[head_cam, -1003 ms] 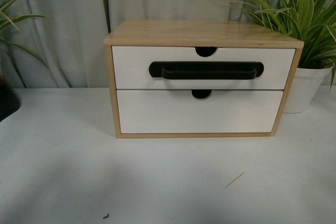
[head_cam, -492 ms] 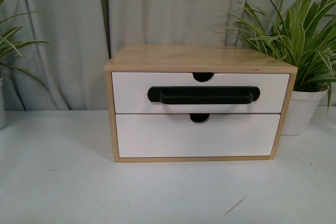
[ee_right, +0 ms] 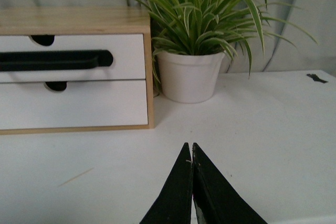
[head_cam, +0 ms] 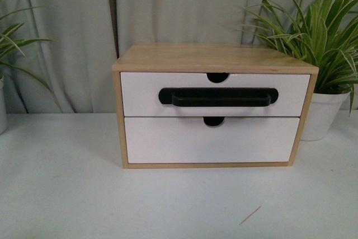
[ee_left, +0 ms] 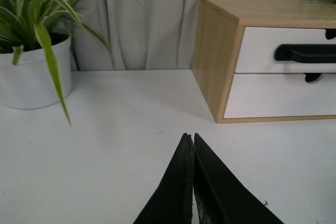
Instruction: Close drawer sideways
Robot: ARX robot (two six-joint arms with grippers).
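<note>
On the table [head_cam: 61, 194], centre: wooden cabinet [head_cam: 212, 57]
Drawer [head_cam: 140, 93]: upper slot, front flush, facing 6 o'clock
Handle [head_cam: 218, 97]: long axis 9-to-3
Left gripper [ee_left: 193, 145]: pressed closed, empty
Right gripper [ee_right: 191, 153]: pressed closed, empty

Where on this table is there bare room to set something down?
The wide white tabletop before the wooden cabinet is bare except for a thin stick. Beside it, the right potted plant crowds close; the left plant leaves a wider gap.
</note>
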